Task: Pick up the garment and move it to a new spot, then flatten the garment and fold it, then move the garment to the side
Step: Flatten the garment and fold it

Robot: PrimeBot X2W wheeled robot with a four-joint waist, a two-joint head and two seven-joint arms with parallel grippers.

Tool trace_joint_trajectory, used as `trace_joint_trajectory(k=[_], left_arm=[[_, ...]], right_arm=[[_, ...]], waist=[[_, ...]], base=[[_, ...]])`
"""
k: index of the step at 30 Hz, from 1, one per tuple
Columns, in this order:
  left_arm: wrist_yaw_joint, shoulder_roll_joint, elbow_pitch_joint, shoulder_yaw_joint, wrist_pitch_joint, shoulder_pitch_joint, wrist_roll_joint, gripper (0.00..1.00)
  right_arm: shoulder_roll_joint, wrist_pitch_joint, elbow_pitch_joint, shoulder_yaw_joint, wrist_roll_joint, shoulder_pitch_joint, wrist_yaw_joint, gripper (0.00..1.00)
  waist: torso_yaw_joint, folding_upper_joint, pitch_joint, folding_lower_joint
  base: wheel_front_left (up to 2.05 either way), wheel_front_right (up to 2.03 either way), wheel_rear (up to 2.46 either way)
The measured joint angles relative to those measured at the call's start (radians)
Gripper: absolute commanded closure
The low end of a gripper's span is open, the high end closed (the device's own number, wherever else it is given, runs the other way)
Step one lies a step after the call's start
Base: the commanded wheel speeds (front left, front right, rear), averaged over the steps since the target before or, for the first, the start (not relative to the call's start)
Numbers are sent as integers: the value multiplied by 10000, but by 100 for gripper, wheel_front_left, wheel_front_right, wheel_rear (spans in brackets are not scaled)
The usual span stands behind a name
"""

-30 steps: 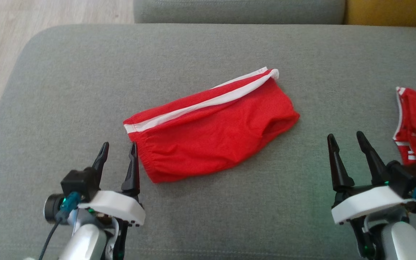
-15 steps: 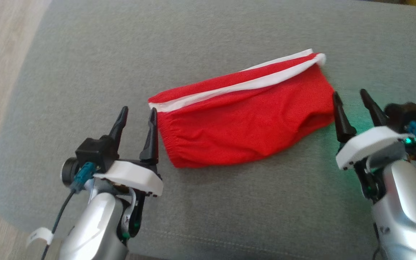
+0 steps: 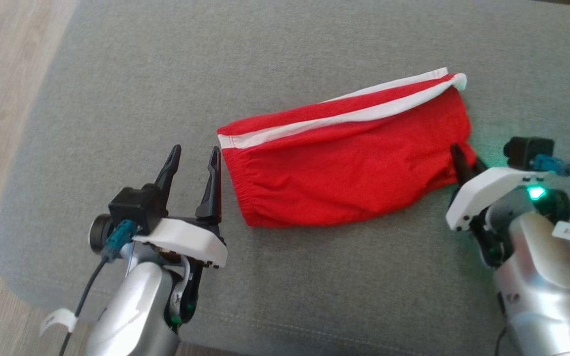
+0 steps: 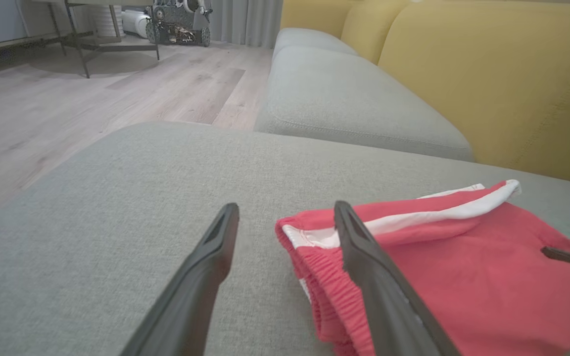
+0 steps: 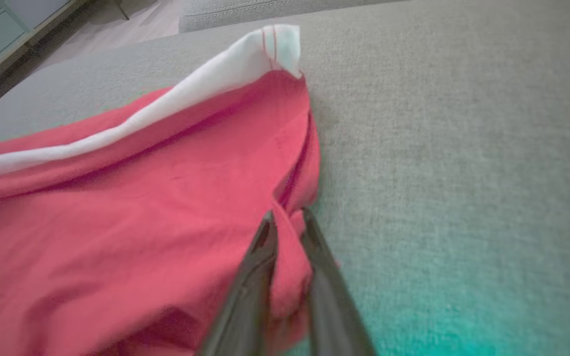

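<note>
One edge of the red garment (image 3: pixel 344 168) on the sofa cushion (image 3: pixel 314 39) is now pinched by the previously spread right gripper (image 3: pixel 465 158), left gripper (image 3: pixel 195 148) held spread alongside: lifting is enabled.

Red garment (image 3: pixel 344 173), white stripe; grey cushion (image 3: pixel 265 59).
</note>
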Motion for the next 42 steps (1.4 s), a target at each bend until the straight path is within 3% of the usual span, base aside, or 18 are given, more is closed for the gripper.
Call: trace_joint_trajectory(k=[9,14,20,28,34,42], left_arm=[[-84,12,-63,257,0,140,102,0],[-79,81,-144,443,0,583,104,0],[23,339,-253,548,2,1183,100,0],[92,368,-527,470,117,1297,100,0],[92,397,-652,382,176,1295,100,0],[102,408,-679,201,203,1294,100,0]], right_arm=[[522,-765,-779,192,867,1516,0,100],[660,-1032,-1584,-272,1141,2830,0,100],[786,-1005,-2391,-738,1319,4213,0,100],[796,-702,-3058,-673,1710,4563,0,100],[792,-355,-4633,190,1597,4336,0,100],[777,397,-5914,2431,1762,3149,0,100]], waist=[[-732,0,-444,0],[-1252,0,-699,0],[-1902,0,-1041,0],[-2264,0,-1170,0],[-2056,0,-1205,0],[-1483,0,-1263,0]], base=[[0,0,0],[0,0,0],[0,0,0],[0,0,0],[0,0,0],[0,0,0]])
